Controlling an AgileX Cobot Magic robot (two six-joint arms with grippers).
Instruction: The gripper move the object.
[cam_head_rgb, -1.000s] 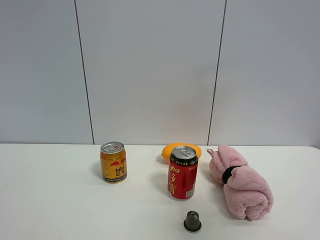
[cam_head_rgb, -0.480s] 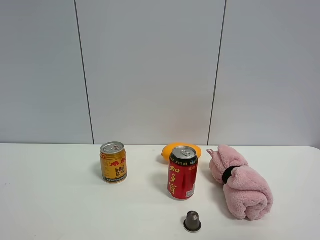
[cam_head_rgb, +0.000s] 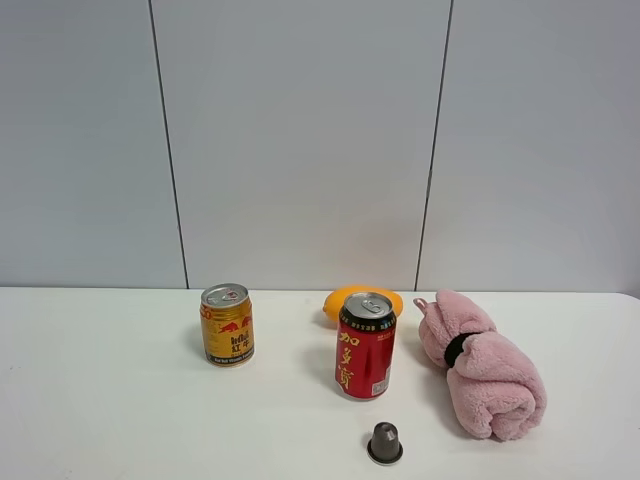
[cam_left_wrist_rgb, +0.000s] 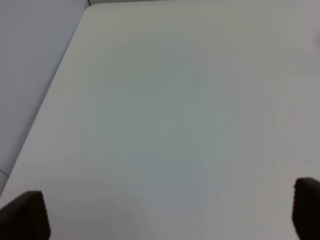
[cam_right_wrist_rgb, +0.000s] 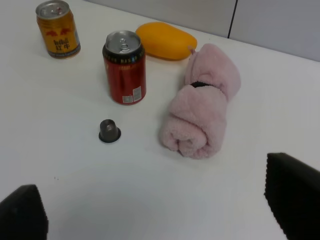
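My right gripper (cam_right_wrist_rgb: 160, 210) is gaping wide, holding nothing; ahead are lying one towel (cam_right_wrist_rgb: 202, 102), two cans, one capsule, perhaps.

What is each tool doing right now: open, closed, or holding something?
Left tool: open, holding nothing.
Right tool: open, holding nothing.

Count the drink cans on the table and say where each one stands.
2. The gold can stands upright toward the left; the red can stands upright near the middle, in front of the orange object. None appears hidden.
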